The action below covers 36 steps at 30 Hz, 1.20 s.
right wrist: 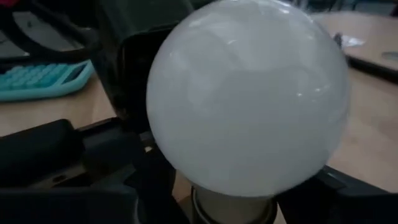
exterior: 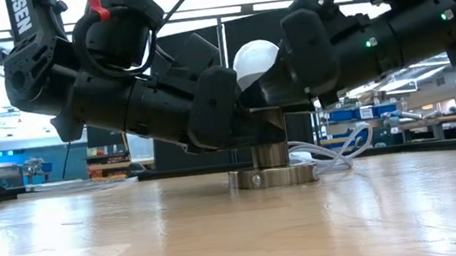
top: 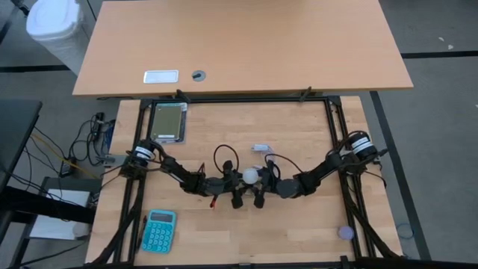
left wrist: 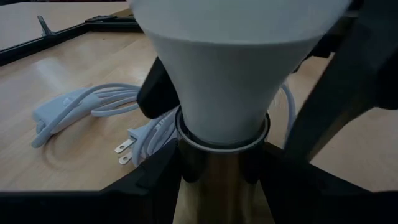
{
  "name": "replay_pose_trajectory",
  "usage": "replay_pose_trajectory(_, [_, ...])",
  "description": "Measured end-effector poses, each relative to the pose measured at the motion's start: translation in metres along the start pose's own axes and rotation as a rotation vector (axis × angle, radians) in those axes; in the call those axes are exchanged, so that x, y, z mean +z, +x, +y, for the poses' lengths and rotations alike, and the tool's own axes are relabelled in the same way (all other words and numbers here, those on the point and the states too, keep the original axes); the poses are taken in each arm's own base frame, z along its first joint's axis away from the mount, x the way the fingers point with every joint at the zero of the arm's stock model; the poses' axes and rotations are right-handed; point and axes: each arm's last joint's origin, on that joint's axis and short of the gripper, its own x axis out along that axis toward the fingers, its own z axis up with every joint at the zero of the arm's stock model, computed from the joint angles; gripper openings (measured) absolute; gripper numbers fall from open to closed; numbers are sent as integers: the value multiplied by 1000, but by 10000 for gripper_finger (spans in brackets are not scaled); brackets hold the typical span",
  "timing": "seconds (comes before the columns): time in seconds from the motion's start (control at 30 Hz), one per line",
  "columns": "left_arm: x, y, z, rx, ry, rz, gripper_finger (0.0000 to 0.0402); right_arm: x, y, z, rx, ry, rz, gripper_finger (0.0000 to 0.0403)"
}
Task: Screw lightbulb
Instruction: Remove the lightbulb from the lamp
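The white lightbulb [exterior: 255, 58] stands upright with its narrow base in a metal socket [exterior: 270, 151], whose round disc foot [exterior: 272, 176] rests on the table at its middle. My left gripper [left wrist: 221, 196] comes in from the table's left and is shut on the socket's stem below the bulb's neck [left wrist: 217, 93]. My right gripper [right wrist: 239, 202] comes in from the right, its fingers part open on either side of the globe [right wrist: 249, 93]. In the high view the bulb [top: 250, 176] shows between the two arms' ends. My left gripper pinches the socket's metal stem [left wrist: 219, 180] between its two fingers, just under the bulb's neck. The fingers come almost level from the table's left. The socket stands upright, its foot on the table. My right gripper has one finger [exterior: 309, 45] on each side of the bulb's globe, low on its round part [right wrist: 186, 168]. It comes almost level from the table's right. The bulb stays upright in the socket. The bulb itself hides the exact places of touch.
The socket's white cord and plug [left wrist: 87, 109] lie coiled on the table just beyond the socket. A teal calculator [top: 158, 230] lies near the front left, a grey tray [top: 167, 122] at the far left, a small purple disc [top: 346, 232] at the front right. Black frame rails [top: 328, 112] border the table.
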Motion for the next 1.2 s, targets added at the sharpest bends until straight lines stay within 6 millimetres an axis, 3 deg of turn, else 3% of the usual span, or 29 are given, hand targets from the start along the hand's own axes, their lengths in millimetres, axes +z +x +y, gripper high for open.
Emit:
replay_pose_trajectory(0.4, [0, 0, 0, -6, -1, -1, 200, -8, -9, 11, -70, -1, -77, 229])
replay_pose_trajectory(0.83, [0, 0, 0, 1, -13, -2, 200, -11, -17, 3, -55, 22, -115, 227])
replay_pose_trajectory(1.07, [0, 0, 0, 6, -15, -2, 200, -11, -12, -1, -2, 21, -102, 167])
replay_pose_trajectory(1.2, [0, 0, 0, 7, -16, -1, 200, -11, -12, -2, 0, 21, -100, 161])
